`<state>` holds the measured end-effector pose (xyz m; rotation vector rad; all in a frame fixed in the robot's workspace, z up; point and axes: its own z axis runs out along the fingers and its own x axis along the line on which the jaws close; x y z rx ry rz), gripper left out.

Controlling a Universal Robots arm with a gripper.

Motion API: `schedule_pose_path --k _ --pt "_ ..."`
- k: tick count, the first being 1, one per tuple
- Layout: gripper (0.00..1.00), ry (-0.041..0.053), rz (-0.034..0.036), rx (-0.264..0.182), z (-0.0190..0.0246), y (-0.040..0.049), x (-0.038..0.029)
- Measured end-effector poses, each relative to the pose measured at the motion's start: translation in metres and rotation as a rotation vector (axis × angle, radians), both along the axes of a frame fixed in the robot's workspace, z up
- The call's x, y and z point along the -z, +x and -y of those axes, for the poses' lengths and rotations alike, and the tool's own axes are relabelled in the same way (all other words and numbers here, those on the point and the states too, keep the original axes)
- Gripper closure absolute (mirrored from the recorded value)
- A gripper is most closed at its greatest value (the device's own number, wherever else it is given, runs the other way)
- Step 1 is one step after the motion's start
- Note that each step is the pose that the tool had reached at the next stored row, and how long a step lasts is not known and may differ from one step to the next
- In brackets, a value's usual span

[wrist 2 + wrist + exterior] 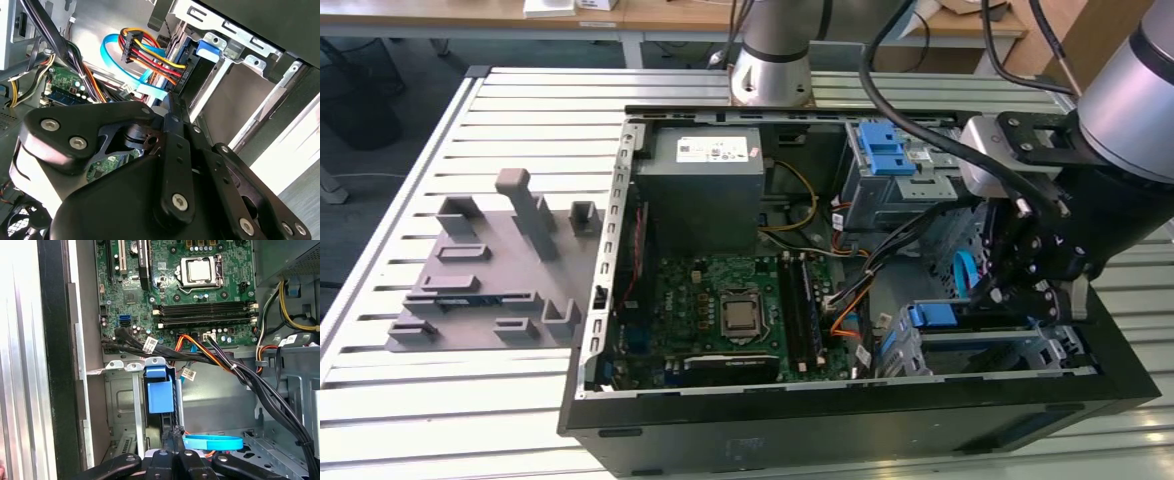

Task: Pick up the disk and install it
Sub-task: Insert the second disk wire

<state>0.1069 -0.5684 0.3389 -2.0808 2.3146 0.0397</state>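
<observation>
The disk (160, 396), edge-on with its blue carrier bracket showing, stands in the lower drive bay of the open computer case (594, 300). In the exterior view the disk's blue bracket (934, 316) sits at the case's front right corner. My gripper (1017, 292) hangs just to the exterior view's right of it. In both wrist views the black fingers (172, 117) meet in a narrow point, shut, with the gripper (173, 436) right at the disk's near end (192, 75). Whether they pinch its edge is hidden.
A blue data cable (212, 442) and a red-yellow-black power lead (150, 52) hang close beside the disk. The motherboard (727, 310), the grey power-supply box (707, 170) and an upper drive cage with blue latches (887, 150) crowd the case. A grey fixture block (494, 270) lies on the slatted table.
</observation>
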Motion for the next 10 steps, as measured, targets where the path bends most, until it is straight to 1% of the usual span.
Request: schedule_pose_path --k 10 --pt "0.89 0.0000 -0.0002 0.000 0.0000 0.0000 -0.0092"
